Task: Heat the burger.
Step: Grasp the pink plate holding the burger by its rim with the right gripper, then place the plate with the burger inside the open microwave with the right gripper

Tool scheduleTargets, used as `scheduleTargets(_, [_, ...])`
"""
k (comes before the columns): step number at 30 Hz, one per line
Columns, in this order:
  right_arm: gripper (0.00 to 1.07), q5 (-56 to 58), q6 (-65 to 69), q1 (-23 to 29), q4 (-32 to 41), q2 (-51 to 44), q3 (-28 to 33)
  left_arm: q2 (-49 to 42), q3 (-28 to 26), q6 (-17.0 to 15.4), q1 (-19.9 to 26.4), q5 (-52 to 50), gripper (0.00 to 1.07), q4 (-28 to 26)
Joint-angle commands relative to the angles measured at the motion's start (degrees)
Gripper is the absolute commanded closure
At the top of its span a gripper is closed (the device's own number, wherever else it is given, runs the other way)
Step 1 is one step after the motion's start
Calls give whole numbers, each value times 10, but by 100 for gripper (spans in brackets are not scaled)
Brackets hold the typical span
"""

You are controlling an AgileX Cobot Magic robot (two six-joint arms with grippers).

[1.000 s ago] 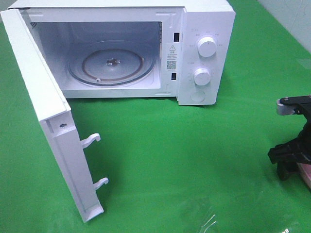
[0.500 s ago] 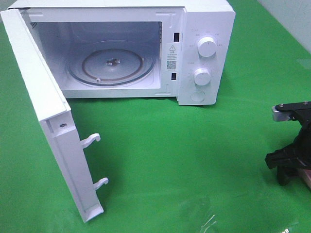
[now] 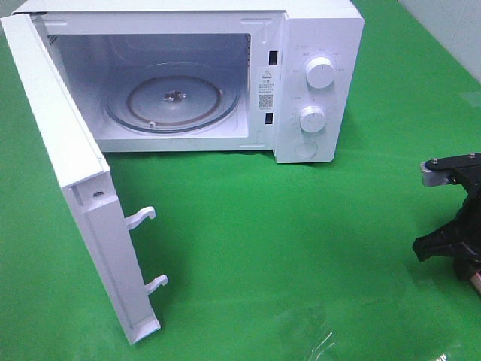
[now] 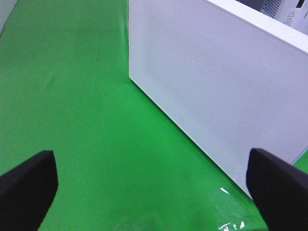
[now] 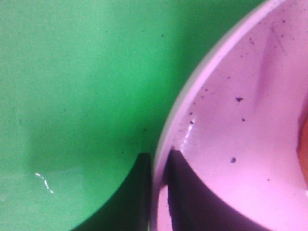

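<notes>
At upper left of the high frame: white box-shaped microwave oven (image 3: 319, 30), standing on flat green desk (image 3: 285, 241). White oven door (image 3: 68, 150) wide open, reaching down to lower left of the frame, with two white latch hooks (image 3: 143, 218) sticking out from its inner side. Inside the open cavity, round clear glass turntable (image 3: 173, 98), lying flat. On the control panel, upper centre-right of the frame, two round white knobs (image 3: 321, 73), one above the other.

At right edge of the high frame, a little below the middle: black right arm (image 3: 458, 237), well apart from the oven, partly cut off by the frame border.

Seen close in the right wrist view: right pincer (image 5: 159, 154) narrow, closed on the rim of round glossy pink plate (image 5: 231, 134). One dark finger (image 5: 127, 197) outside the plate over the green desk, the other inside the plate, rim pressed close between them. Small dark specks on the pink surface. Of the burger (image 5: 304, 144), only a thin orange-brown strip at the very border of this view, at the inner side of the plate and apart from the fingers; bun, lettuce and patty not possible to tell apart.

Seen in the left wrist view: left pincer (image 4: 154, 192) wide, holding nothing, its two black fingertips (image 4: 26, 187) far from each other, hovering over the green desk. Just beyond them, outer face of the oven door, white with a fine dotted pattern.
</notes>
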Motion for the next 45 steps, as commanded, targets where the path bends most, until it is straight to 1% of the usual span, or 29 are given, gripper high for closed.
scheduleTargets(1, [107, -16, -1, -2, 2, 5, 1, -10, 1, 2, 1, -5, 6, 1])
scheduleTargets(14, [107, 14, 22, -1, -3, -7, 1, -10, 1, 2, 1, -5, 6, 1])
scheduleTargets(17, [107, 26, 37, 0, -21, -23, 1, -10, 1, 2, 1, -5, 6, 1])
scheduleTargets(18, [107, 38, 56, 7, -42, -35, 1, -10, 1, 2, 1, -5, 6, 1])
scheduleTargets(19, [107, 38, 56, 7, -42, -35, 1, -10, 1, 2, 1, -5, 6, 1])
scheduleTargets(20, [107, 53, 82, 18, -70, -46, 1, -10, 1, 2, 1, -5, 6, 1])
scheduleTargets(21, [107, 53, 82, 18, -70, -46, 1, -10, 1, 2, 1, -5, 6, 1])
scheduleTargets(22, [107, 68, 104, 30, -94, -55, 1, -10, 1, 2, 1, -5, 6, 1])
scheduleTargets(25, [107, 74, 115, 36, -105, -60, 1, -10, 1, 2, 1, -5, 6, 1])
scheduleTargets(27, [107, 97, 143, 61, -134, -72, 1, -10, 1, 2, 1, -5, 6, 1])
scheduleTargets(32, [107, 124, 158, 85, -145, -73, 1, -10, 1, 2, 1, -5, 6, 1])
scheduleTargets(34, [107, 142, 171, 108, -162, -73, 1, -10, 1, 2, 1, -5, 6, 1])
scheduleTargets(35, [107, 142, 171, 108, -162, -73, 1, -10, 1, 2, 1, -5, 6, 1])
scheduleTargets(36, [107, 152, 182, 123, -172, -73, 1, -10, 1, 2, 1, -5, 6, 1])
scheduleTargets(37, [107, 152, 182, 123, -172, -73, 1, -10, 1, 2, 1, -5, 6, 1])
scheduleTargets(38, [107, 164, 192, 138, -180, -73, 1, -10, 1, 2, 1, -5, 6, 1])
scheduleTargets(41, [107, 170, 196, 151, -182, -73, 1, -10, 1, 2, 1, -5, 6, 1])
scheduleTargets(44, [107, 186, 199, 180, -186, -73, 1, -10, 1, 2, 1, -5, 6, 1])
scheduleTargets(45, [107, 186, 199, 180, -186, -73, 1, -10, 1, 2, 1, -5, 6, 1])
